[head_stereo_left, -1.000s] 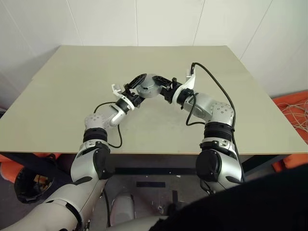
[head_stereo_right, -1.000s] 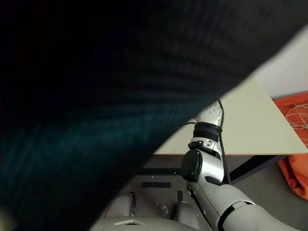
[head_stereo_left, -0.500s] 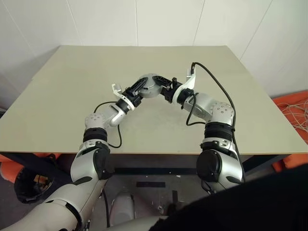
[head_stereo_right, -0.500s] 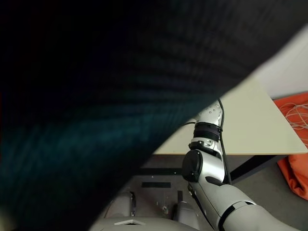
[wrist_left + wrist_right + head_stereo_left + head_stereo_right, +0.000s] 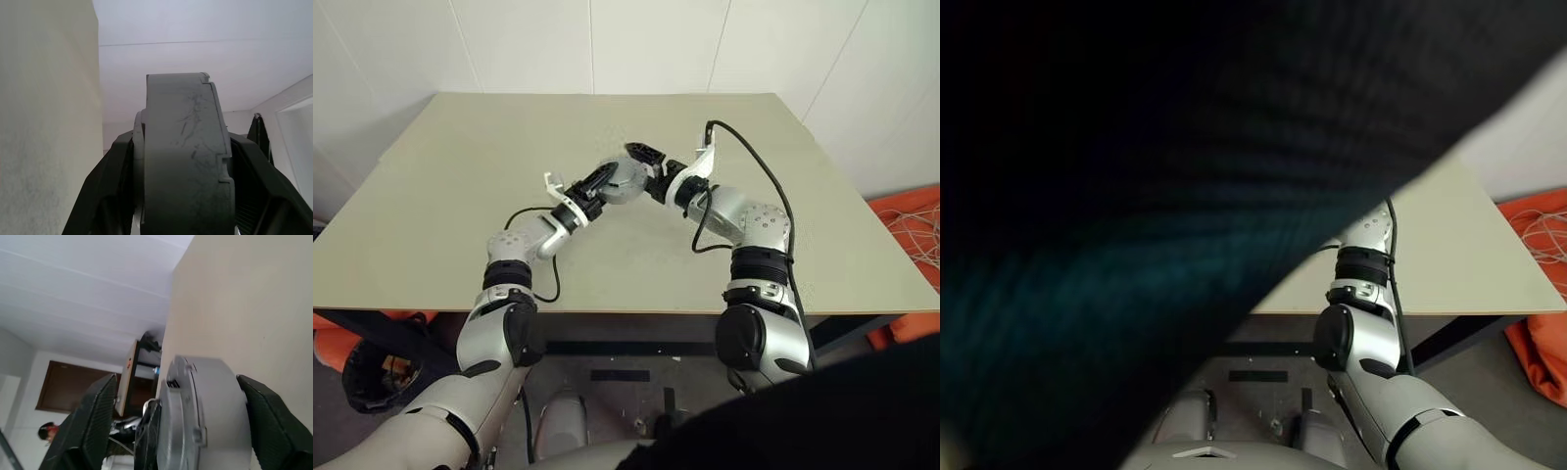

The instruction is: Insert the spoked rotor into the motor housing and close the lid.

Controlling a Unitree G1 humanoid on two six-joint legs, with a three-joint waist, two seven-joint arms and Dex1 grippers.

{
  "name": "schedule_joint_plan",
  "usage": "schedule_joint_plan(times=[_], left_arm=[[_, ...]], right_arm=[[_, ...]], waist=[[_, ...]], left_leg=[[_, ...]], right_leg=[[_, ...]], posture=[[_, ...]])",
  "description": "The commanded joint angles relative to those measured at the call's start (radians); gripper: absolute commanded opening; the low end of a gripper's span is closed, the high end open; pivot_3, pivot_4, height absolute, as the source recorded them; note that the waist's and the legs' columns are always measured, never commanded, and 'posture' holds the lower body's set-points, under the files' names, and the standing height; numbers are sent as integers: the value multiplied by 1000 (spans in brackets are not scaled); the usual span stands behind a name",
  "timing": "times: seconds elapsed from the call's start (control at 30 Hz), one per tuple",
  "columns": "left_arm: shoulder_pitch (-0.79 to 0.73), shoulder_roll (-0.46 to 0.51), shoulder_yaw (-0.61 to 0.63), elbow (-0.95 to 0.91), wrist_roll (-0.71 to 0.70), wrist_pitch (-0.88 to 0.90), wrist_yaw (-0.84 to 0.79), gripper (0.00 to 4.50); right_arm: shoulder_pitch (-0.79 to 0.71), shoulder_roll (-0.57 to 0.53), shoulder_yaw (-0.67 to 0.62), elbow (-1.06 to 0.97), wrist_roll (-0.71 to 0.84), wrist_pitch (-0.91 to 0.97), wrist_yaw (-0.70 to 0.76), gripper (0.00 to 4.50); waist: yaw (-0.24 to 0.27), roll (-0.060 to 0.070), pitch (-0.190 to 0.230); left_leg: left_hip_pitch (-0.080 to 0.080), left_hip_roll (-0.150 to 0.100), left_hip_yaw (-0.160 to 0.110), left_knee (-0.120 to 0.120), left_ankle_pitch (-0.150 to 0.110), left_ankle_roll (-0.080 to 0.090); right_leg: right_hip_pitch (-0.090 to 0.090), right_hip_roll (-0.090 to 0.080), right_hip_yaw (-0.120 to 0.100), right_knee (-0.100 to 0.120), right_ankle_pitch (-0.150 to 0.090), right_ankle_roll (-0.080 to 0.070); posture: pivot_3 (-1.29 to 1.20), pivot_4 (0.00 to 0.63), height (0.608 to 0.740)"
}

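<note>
The right hand [image 5: 641, 166] has let go. A moment ago its black fingers pinched the round grey motor, and now they stand wide apart, one finger [image 5: 645, 152] lifted up over the top of it. The left hand [image 5: 597, 182] has not moved away. It is shut on the motor housing [image 5: 625, 182] and carries it alone now.

The motor housing is up in the air, a little above the middle of the tabletop [image 5: 460, 196], between the two hands. From the left wrist I see it from the side: a thick grey round body with a lid part on it, squeezed between the two black fingers [image 5: 105, 191]. From the right wrist the same grey piece [image 5: 210, 416] sits in the gap between the open fingers, and the left one stands apart from it but the right one is still up against its side.

I cannot see the spoked wheel or the copper wire, so I think the wheel is already inside and the lid is on. I cannot tell if the lid is pressed all the way shut.

I think the left hand holds on tight so the motor does not fall while the right hand opens to take a new hold or go away.
</note>
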State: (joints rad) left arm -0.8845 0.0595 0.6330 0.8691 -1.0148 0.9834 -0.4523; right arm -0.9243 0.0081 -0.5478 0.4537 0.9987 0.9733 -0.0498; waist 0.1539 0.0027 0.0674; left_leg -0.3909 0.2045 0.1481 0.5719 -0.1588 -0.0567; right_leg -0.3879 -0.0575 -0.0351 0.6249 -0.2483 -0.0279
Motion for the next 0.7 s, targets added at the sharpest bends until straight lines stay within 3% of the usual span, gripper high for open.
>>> schedule_joint_plan(times=[0.03, 0.2, 0.7], left_arm=[[-20, 6, -3, -43, -7, -16, -34, 2125], [6, 37, -54, -105, 74, -118, -54, 2125], [25, 189, -19, -119, 173, -359, 30, 2125]], right_arm=[[-11, -26, 37, -35, -68, -106, 24, 4486], [3, -76, 50, 22, -139, -190, 64, 4486], [1, -91, 39, 32, -126, -186, 104, 4486]], waist=[[0, 0, 0], [-1, 0, 0], [-2, 0, 0]], left_leg=[[0, 0, 0, 0, 0, 0], [0, 0, 0, 1, 0, 0], [-1, 0, 0, 2, 0, 0]], right_leg=[[0, 0, 0, 0, 0, 0], [0, 0, 0, 0, 0, 0], [0, 0, 0, 1, 0, 0]], posture=[[0, 0, 740], [0, 0, 740], [0, 0, 740]])
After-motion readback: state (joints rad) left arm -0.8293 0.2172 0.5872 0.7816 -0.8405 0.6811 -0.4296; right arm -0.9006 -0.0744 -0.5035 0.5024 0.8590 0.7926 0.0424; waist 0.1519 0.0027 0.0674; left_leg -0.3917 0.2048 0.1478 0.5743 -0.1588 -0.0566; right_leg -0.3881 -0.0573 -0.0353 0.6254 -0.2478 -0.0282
